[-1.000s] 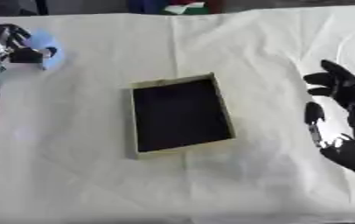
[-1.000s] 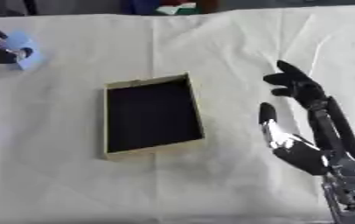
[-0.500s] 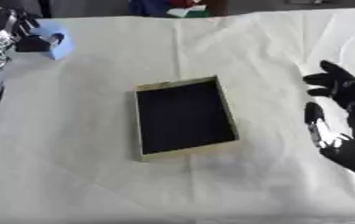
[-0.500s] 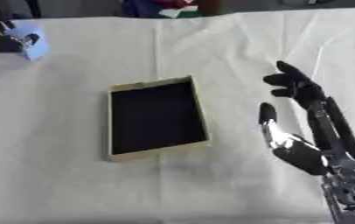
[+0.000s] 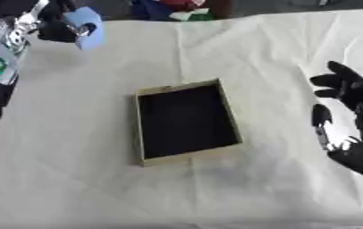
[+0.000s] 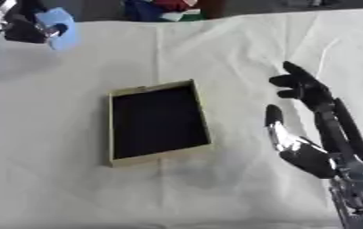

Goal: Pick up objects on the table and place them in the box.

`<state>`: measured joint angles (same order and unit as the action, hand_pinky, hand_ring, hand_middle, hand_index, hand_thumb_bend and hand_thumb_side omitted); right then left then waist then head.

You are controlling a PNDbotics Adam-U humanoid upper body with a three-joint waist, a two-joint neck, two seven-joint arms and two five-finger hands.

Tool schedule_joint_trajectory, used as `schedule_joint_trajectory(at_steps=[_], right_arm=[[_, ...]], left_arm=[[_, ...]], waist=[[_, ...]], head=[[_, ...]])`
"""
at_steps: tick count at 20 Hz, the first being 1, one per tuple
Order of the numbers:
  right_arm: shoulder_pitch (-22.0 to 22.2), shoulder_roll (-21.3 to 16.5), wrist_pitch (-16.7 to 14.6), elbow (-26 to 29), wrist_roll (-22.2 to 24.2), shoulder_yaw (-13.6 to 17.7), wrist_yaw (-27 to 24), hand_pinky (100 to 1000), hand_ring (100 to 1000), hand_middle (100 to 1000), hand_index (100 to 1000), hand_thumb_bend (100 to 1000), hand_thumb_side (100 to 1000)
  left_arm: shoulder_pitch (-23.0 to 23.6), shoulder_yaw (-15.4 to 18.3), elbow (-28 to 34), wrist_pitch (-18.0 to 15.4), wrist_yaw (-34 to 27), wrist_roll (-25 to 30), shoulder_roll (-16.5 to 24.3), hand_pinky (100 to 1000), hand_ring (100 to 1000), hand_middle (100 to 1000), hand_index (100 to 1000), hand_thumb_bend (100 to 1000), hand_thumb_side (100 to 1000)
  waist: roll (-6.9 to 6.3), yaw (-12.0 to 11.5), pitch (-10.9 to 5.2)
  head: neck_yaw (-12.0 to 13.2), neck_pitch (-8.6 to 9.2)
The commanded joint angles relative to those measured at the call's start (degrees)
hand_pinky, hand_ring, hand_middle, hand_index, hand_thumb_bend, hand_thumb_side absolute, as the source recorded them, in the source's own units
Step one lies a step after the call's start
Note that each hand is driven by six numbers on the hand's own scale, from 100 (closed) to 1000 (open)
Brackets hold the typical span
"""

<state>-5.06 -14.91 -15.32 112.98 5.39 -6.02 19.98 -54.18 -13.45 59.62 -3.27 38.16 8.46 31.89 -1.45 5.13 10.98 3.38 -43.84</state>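
Observation:
My left hand is at the top left, above the table's far left part, its fingers curled round a light blue object that it holds off the cloth. The box, shallow with a pale rim and a dark inside, lies in the middle of the table with nothing visible in it. My right hand rests open at the right side, fingers slightly bent and pointing away to the left, well clear of the box.
A cream cloth covers the whole table. Red, blue and green things lie past the far edge at top centre.
My left hand has lifted the light blue object and carried it up and to the right. The view has tilted a little. The right hand has stayed put.

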Motion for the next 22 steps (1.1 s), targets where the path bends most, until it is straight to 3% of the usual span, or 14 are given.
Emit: schedule_joint_trajectory(at_steps=[1,6,12,19,22], right_arm=[[-0.71,-1.23,-0.14,0.77,0.42,0.10,-0.73,762,836,763,977,107,527],[-0.77,-1.24,-0.19,0.87,0.70,0.01,-0.92,763,836,763,976,104,525],[-0.91,-1.21,-0.26,0.88,1.24,-0.24,-0.94,764,837,763,976,100,524],[-0.94,-1.00,-0.13,0.42,2.32,-0.51,-1.03,766,838,763,978,100,539],[-0.92,-0.80,-0.10,0.07,3.18,-0.74,-1.04,767,838,762,976,100,546]], left_arm=[[-0.88,-4.03,5.34,-2.87,-0.82,2.61,-0.16,719,553,504,661,447,448],[0.01,-10.75,12.51,-6.56,-2.23,7.02,-1.88,716,555,506,662,443,441],[1.39,-17.07,19.44,-3.57,-5.94,11.93,-3.28,718,565,516,671,444,433],[3.02,-18.94,20.70,-1.06,-8.91,17.66,-4.19,719,592,545,695,430,433],[3.60,-18.66,20.70,0.05,-10.21,20.13,-4.12,735,670,634,764,442,446]], waist=[[-0.03,0.28,-0.97],[-0.01,0.86,-0.94],[-0.04,0.81,-0.81],[-0.14,0.65,-0.66],[-0.16,0.62,-0.61]], head=[[0.05,-0.27],[0.15,-0.27],[-0.18,-0.27],[-0.42,-0.25],[-0.44,-0.27]])
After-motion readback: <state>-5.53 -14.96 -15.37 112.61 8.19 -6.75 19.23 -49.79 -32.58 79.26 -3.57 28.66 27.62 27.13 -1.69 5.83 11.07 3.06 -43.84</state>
